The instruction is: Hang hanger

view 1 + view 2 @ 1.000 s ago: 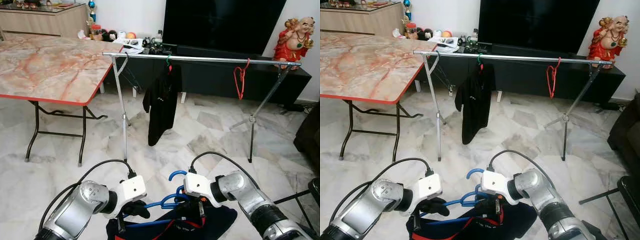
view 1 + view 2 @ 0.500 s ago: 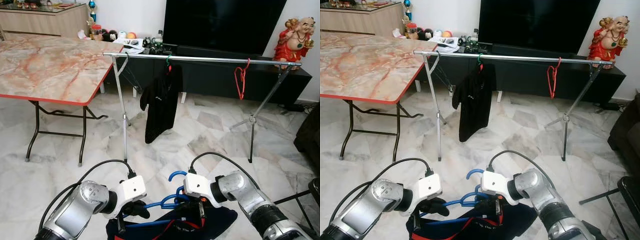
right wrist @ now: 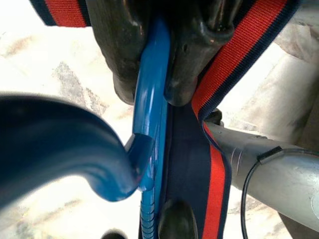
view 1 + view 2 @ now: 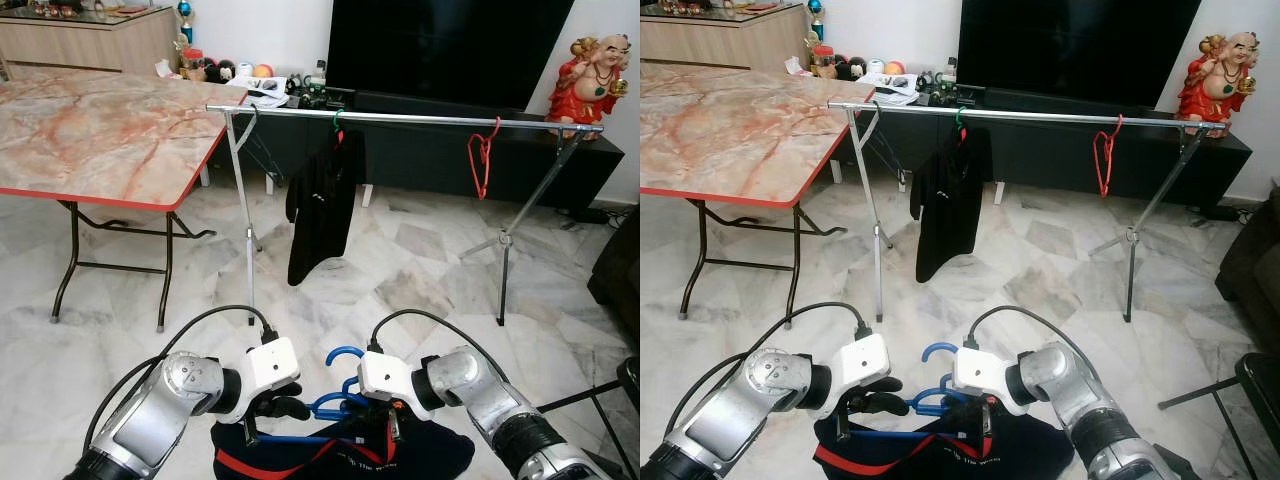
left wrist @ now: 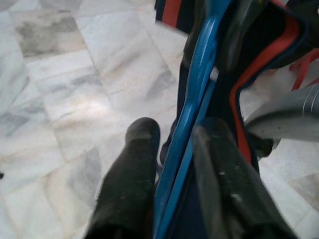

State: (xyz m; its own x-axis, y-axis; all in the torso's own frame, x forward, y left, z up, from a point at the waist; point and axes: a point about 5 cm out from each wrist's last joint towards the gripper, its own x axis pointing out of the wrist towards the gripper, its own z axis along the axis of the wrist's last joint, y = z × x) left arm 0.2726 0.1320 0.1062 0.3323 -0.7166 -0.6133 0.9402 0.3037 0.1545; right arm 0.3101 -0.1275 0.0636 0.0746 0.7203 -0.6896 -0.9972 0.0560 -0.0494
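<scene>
You have the blue plastic hanger (image 4: 335,405), draped with a navy red-trimmed shirt (image 4: 340,458), low and near, the right gripper (image 4: 392,425) clenched on it, the left gripper open around it

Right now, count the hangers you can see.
4: a blue hanger held by the right gripper, a green one carrying the black shirt, a red one and a dark one on the rail.

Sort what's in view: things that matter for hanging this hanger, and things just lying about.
Job: blue hanger carrying a navy shirt, right gripper clamped on it, left gripper open around it, clothes rail.

Lying about: marble table, red hanger, hung black shirt, TV, figurine.
</scene>
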